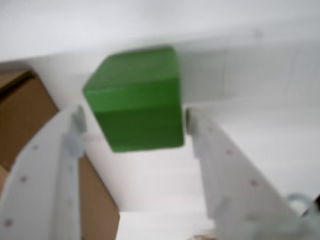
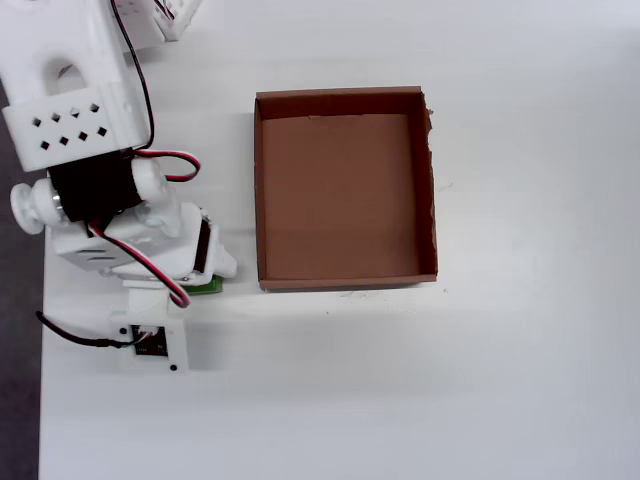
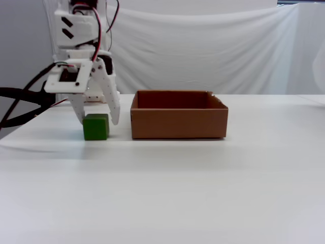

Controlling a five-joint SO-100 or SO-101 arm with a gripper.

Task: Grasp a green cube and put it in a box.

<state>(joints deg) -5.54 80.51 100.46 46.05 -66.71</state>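
The green cube [image 3: 96, 127] rests on the white table just left of the box [image 3: 179, 122] in the fixed view. My gripper [image 3: 99, 121] hangs over the cube, partly shut, with one finger on each side. In the wrist view the cube [image 1: 135, 100] lies between the white fingers of the gripper [image 1: 134, 122]; the right fingertip is at its edge and the left one stands slightly off. From overhead only a green sliver of the cube [image 2: 206, 288] shows under the wrist. The brown cardboard box [image 2: 258, 190] holds nothing.
The arm's white body and red-black wires [image 2: 100, 200] fill the overhead view's upper left. A black cable [image 3: 20, 104] loops at the fixed view's left. A corner of the box [image 1: 25, 115] shows at the wrist view's left. A white cloth backdrop [image 3: 203, 46] hangs behind.
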